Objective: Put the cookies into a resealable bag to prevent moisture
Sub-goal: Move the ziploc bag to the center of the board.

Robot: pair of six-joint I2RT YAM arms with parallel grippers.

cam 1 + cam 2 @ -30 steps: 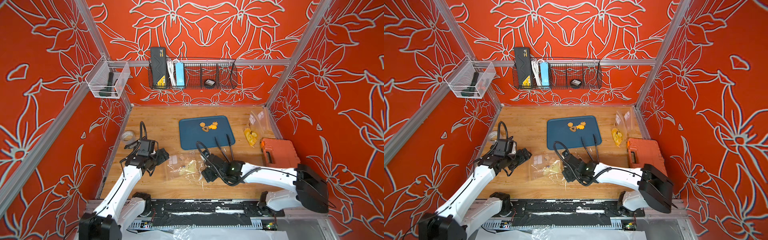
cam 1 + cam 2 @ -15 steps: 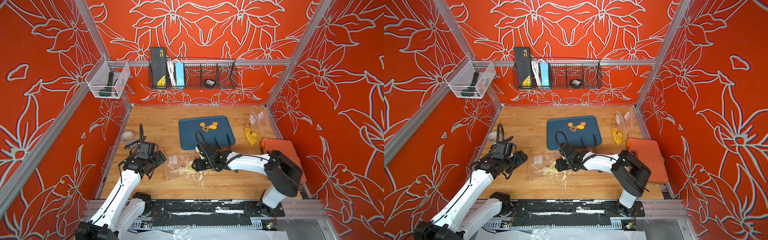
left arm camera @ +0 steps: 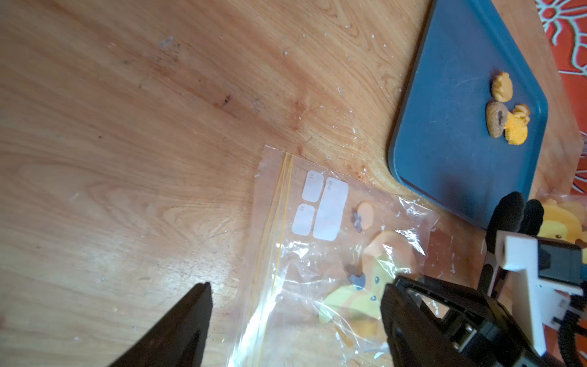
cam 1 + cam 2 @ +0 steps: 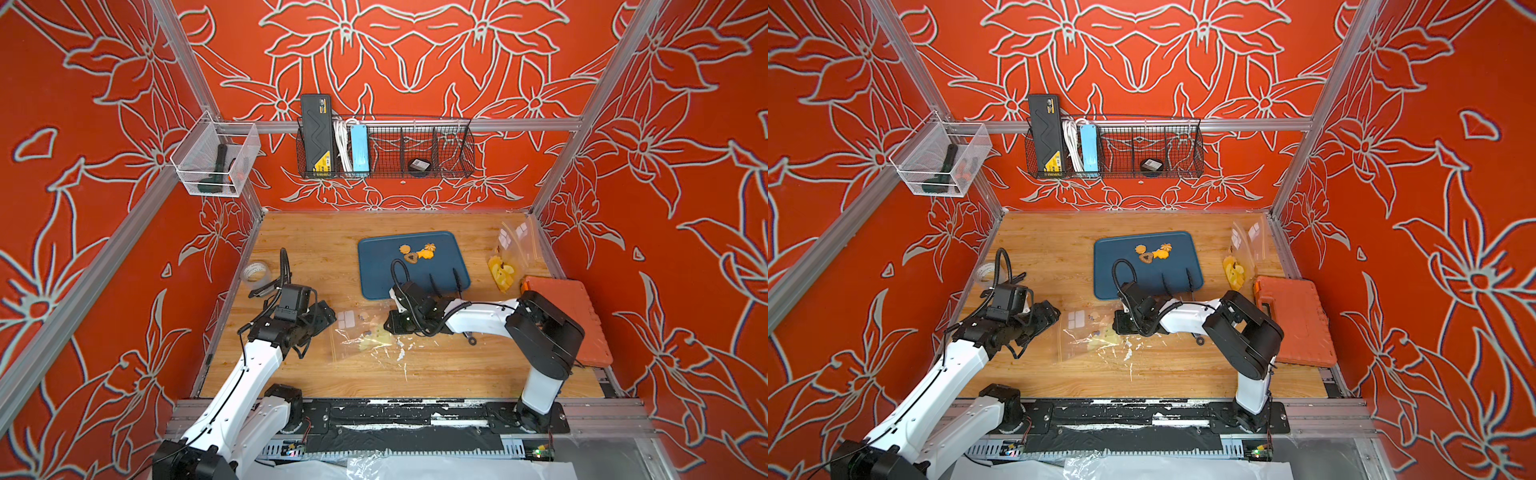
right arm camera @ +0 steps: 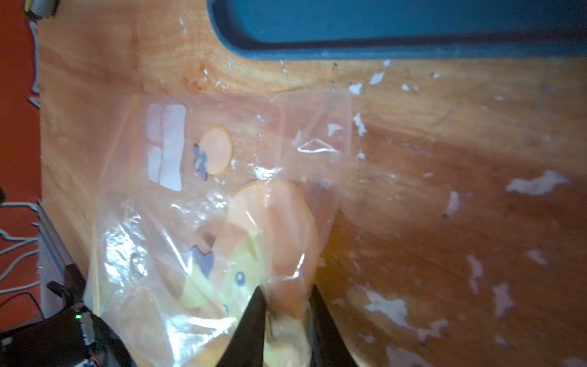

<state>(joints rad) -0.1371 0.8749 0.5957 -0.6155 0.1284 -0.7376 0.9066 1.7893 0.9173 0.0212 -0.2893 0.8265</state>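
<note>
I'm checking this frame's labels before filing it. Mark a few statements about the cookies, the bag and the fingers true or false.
1. The cookies lie on the tray. True.
2. The right fingers pinch the bag. True.
3. The left fingers are shut on the bag. False: they stand open, holding nothing.
4. The orange case sits on the tray. False: it sits on the table, apart from the tray.
</note>
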